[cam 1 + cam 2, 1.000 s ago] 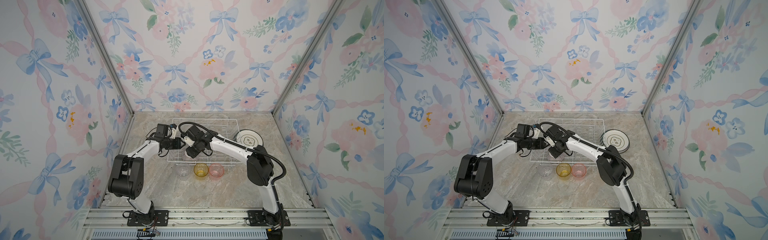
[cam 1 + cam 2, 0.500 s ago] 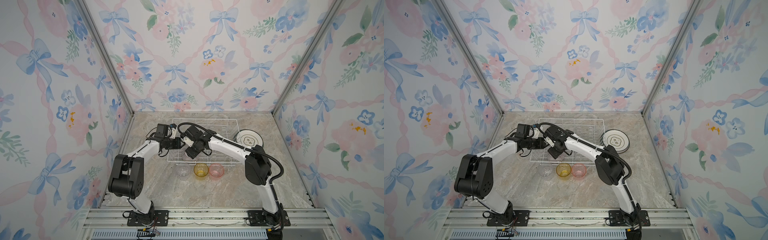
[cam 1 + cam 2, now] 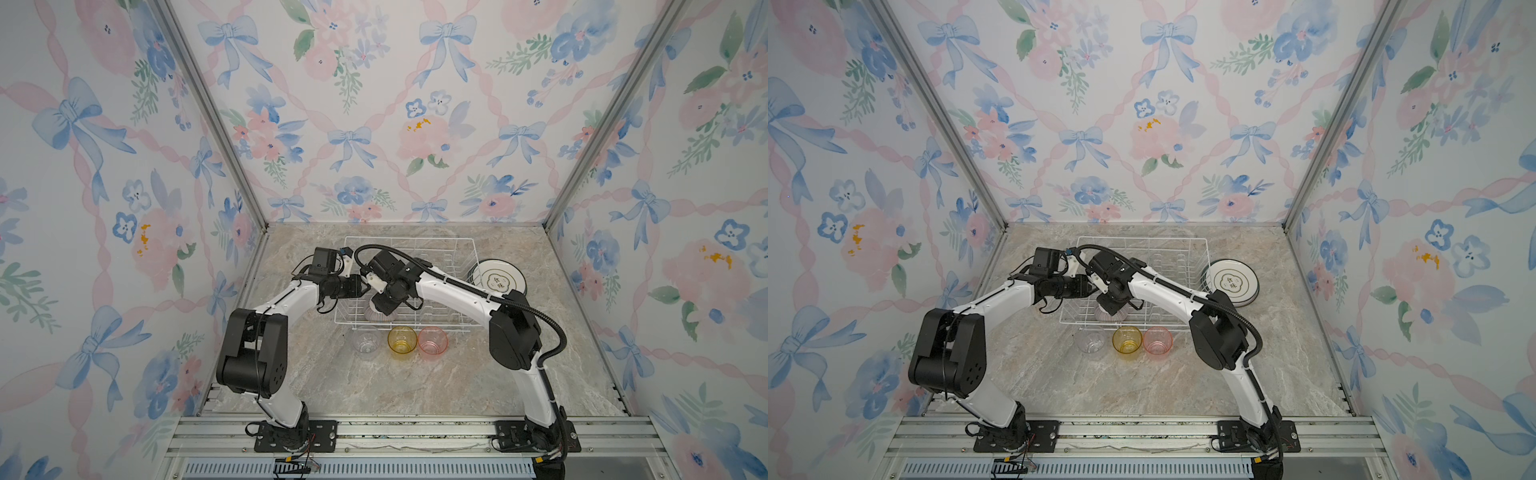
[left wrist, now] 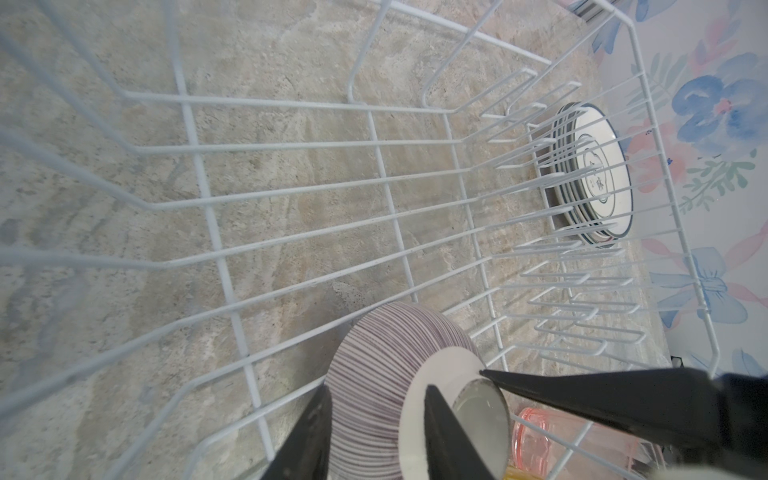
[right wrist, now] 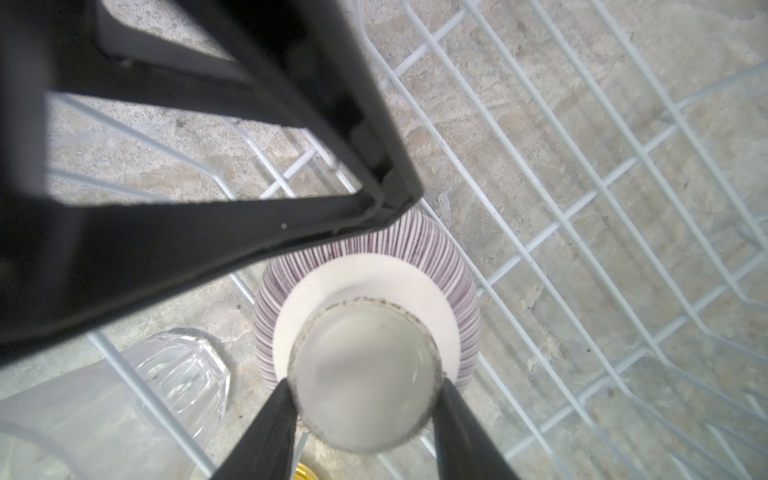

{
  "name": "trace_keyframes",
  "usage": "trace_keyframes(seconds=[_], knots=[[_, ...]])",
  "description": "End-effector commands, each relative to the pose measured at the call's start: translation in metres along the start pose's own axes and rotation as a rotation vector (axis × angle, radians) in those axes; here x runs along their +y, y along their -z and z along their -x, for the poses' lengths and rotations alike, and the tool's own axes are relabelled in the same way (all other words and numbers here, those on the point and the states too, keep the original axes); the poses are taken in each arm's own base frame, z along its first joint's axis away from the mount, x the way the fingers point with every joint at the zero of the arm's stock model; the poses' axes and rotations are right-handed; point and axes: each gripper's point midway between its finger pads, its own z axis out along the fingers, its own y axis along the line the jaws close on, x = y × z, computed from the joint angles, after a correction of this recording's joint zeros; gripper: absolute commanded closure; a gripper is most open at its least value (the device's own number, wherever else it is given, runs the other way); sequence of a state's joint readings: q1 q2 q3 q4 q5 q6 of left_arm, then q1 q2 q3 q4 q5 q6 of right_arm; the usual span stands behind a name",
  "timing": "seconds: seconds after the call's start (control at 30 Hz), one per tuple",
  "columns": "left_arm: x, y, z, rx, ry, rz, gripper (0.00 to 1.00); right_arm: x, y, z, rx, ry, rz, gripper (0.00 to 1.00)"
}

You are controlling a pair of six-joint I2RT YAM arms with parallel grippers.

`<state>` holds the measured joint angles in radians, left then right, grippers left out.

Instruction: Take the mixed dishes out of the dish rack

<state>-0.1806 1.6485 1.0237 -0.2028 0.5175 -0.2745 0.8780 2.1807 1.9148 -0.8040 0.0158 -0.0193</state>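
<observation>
The purple-striped bowl (image 3: pixel 380 316) (image 3: pixel 1111 314) lies upside down in the front left corner of the white wire dish rack (image 3: pixel 415 241) (image 3: pixel 1142 240). My right gripper (image 5: pixel 365 384) (image 3: pixel 384 305) comes down from above. It is shut on the bowl's (image 5: pixel 365 266) round foot, one finger against each side. My left gripper (image 4: pixel 378 388) (image 3: pixel 361 287) reaches in from the left and is held part open beside the bowl. Its two fingers are apart and clear of the bowl. The rack holds no other dish.
A stack of dark-rimmed plates (image 3: pixel 498 280) (image 3: pixel 1233 282) (image 4: pixel 598 174) lies outside the rack's right end. A clear tumbler (image 3: pixel 365 340) (image 5: pixel 178 374), a yellow tumbler (image 3: pixel 402 338) and a pink tumbler (image 3: pixel 433 339) (image 4: pixel 536 436) stand in a row just in front of the rack. Upright plate prongs (image 4: pixel 582 291) fill the rack's right side.
The right wrist has shifted slightly over the bowl and the gripper has closed on the bowl's foot. The left arm has not moved.
</observation>
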Motion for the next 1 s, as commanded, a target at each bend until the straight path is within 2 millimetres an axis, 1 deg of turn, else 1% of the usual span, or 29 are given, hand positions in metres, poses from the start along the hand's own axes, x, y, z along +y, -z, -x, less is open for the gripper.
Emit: trace_keyframes(seconds=[0.0, 0.17, 0.27, 0.3, 0.33, 0.37, 0.5, 0.57, 0.63, 0.67, 0.8, 0.9, 0.93, 0.97], knots=[[0.003, -0.010, -0.018, 0.063, 0.027, -0.013, 0.62, -0.003, -0.009, -0.007, 0.012, -0.008, -0.013, 0.69], [0.003, -0.011, -0.019, 0.065, 0.026, -0.014, 0.59, -0.014, 0.002, 0.001, -0.047, -0.058, 0.001, 0.73], [0.002, -0.012, -0.019, 0.066, 0.025, -0.015, 0.59, -0.018, 0.007, 0.002, -0.061, -0.069, 0.011, 0.72], [0.002, -0.012, -0.019, 0.066, 0.025, -0.016, 0.59, -0.018, 0.007, 0.002, -0.057, -0.065, 0.012, 0.59], [0.002, -0.012, -0.018, 0.065, 0.026, -0.015, 0.59, -0.018, 0.007, 0.001, -0.053, -0.063, 0.015, 0.38], [0.002, -0.012, -0.019, 0.066, 0.026, -0.015, 0.59, -0.015, 0.007, 0.001, -0.055, -0.058, 0.027, 0.24], [0.006, -0.013, -0.018, 0.065, 0.032, 0.000, 0.59, -0.008, 0.012, 0.009, -0.106, -0.046, 0.034, 0.13], [0.007, -0.015, -0.020, 0.071, 0.030, 0.006, 0.60, -0.009, 0.014, 0.013, -0.117, -0.049, 0.021, 0.13], [0.002, -0.015, -0.021, 0.073, 0.001, 0.003, 0.60, -0.015, 0.016, 0.014, -0.128, -0.058, -0.005, 0.12], [-0.001, -0.015, -0.022, 0.072, -0.018, 0.003, 0.55, -0.021, 0.020, 0.015, -0.139, -0.067, -0.024, 0.12], [-0.012, -0.007, -0.017, 0.040, -0.086, 0.033, 0.48, -0.051, 0.040, 0.010, -0.190, -0.145, -0.059, 0.12], [-0.022, -0.003, -0.015, 0.032, -0.127, 0.029, 0.43, -0.067, 0.052, 0.004, -0.220, -0.186, -0.064, 0.12], [-0.024, -0.002, -0.014, 0.036, -0.138, 0.034, 0.38, -0.070, 0.054, 0.002, -0.223, -0.193, -0.067, 0.12], [-0.027, -0.002, -0.016, 0.051, -0.153, 0.041, 0.31, -0.073, 0.056, 0.000, -0.225, -0.198, -0.071, 0.12]])
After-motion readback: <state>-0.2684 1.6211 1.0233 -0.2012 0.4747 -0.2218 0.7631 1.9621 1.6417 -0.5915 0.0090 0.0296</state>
